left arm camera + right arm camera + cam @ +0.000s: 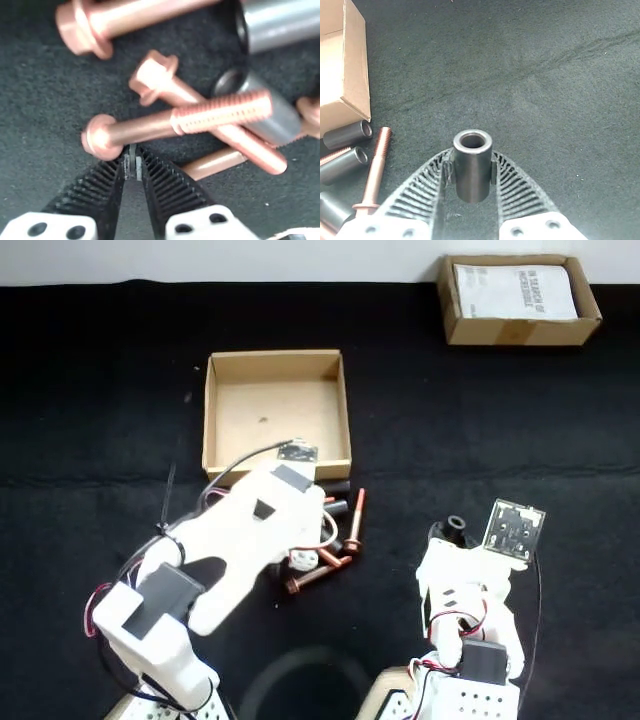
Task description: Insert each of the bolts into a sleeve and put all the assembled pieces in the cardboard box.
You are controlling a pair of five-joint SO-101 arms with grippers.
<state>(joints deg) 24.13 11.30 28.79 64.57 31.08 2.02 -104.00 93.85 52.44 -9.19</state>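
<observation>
While the left arm (230, 550) stretches from the near left corner out over the black table (90, 390), its wrist bends down over a heap of bolts (340, 540). The heap lies just near the cardboard box (275, 405), by the box's near right corner. The box sits with its open top up, in the middle of the table.

The left claw (132, 162) is closed. Its two black fingers (165, 185) meet at the tips, and I can see nothing held between them. The tips sit right against one bolt (150, 127), close to its round head. That bolt lies across one other bolt and a grey sleeve (272, 117).

To the right, well apart from the heap, the right arm (465, 580) is folded up short at the near edge of the table, with its wrist pointing down and away. The right claw (471, 164) is squeezed around a dark held sleeve (472, 170). This one stands upright, with its hole facing up.

At the far right corner sits a small box (515, 332) with paper (515, 290) in it.
</observation>
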